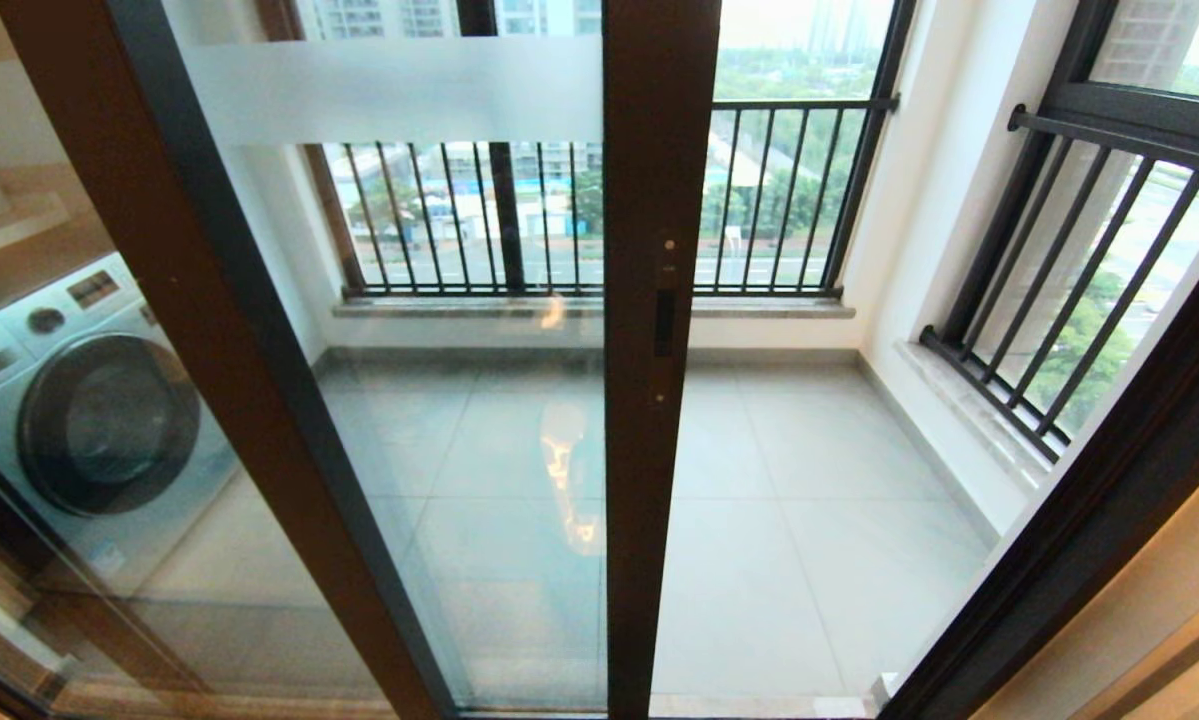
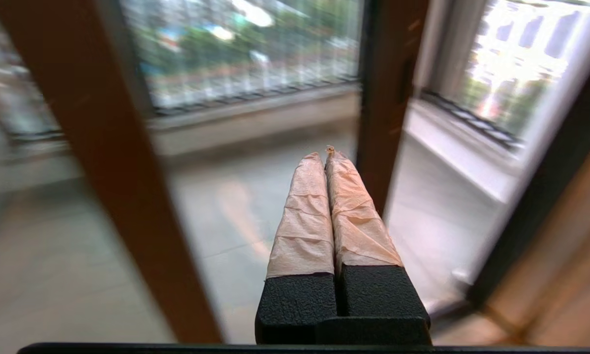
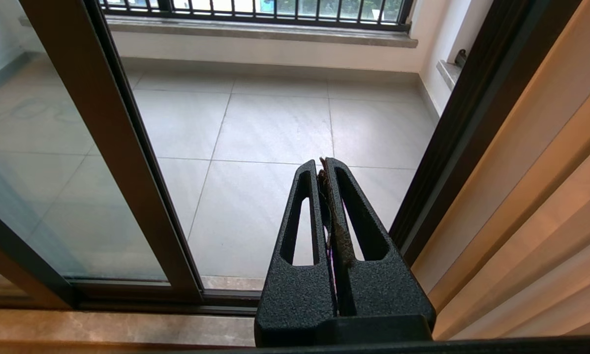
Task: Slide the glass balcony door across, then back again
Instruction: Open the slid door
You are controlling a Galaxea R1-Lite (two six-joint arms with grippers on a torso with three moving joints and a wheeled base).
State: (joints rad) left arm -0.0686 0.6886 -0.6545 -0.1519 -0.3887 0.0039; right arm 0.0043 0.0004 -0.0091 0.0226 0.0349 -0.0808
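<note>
The glass balcony door (image 1: pixel 459 420) stands part way across the opening. A frosted white band (image 1: pixel 399 90) runs near its top. Its dark brown stile (image 1: pixel 659 520) carries a small lock plate (image 1: pixel 665 322). Neither gripper shows in the head view. In the left wrist view my left gripper (image 2: pixel 326 153) is shut and empty, with its taped fingers (image 2: pixel 304 221) pointing at the glass just beside the stile (image 2: pixel 388 98). In the right wrist view my right gripper (image 3: pixel 323 164) is shut and empty, low in the open gap between the stile (image 3: pixel 108 147) and the dark jamb (image 3: pixel 452 137).
A washing machine (image 1: pixel 89 400) stands behind the glass on the left. Black barred railings (image 1: pixel 579 210) close the far window and the side window (image 1: pixel 1079 290). Grey floor tiles (image 1: pixel 809 520) lie beyond the track (image 3: pixel 226 297). A beige curtain (image 3: pixel 545 172) borders the jamb.
</note>
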